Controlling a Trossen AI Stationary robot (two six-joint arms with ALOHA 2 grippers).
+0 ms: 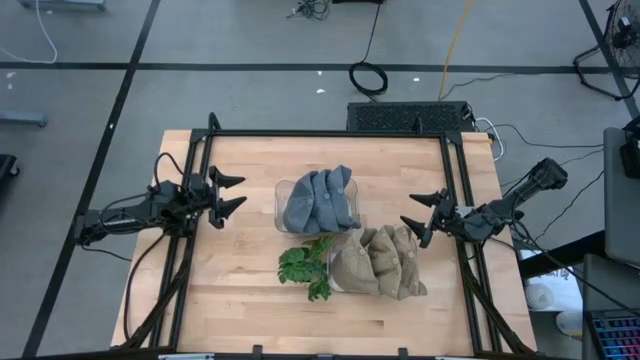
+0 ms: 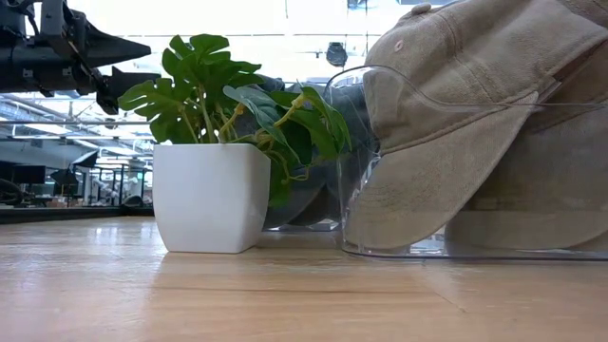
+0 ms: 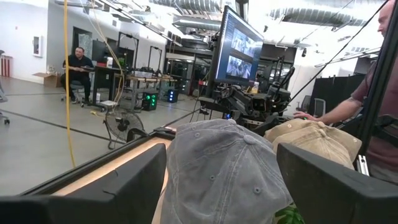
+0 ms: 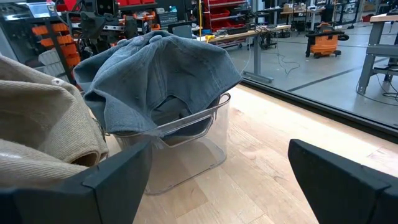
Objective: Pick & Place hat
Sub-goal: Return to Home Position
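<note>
Grey-blue caps (image 1: 320,200) are piled in a clear bin (image 1: 282,188) at the table's middle, crowns up; they also show in the left wrist view (image 3: 224,165) and the right wrist view (image 4: 165,71). Tan caps (image 1: 380,262) fill a second clear bin (image 2: 446,242) nearer the front right. My left gripper (image 1: 232,193) hovers open, left of the grey caps, above the table. My right gripper (image 1: 424,214) hovers open, right of both piles. Neither touches anything.
A small green plant (image 1: 308,268) in a white square pot (image 2: 209,197) stands on the table just left of the tan caps' bin. A black frame (image 1: 330,134) borders the wooden table. Bare wood lies along the near edge and to the left. People show beyond the table.
</note>
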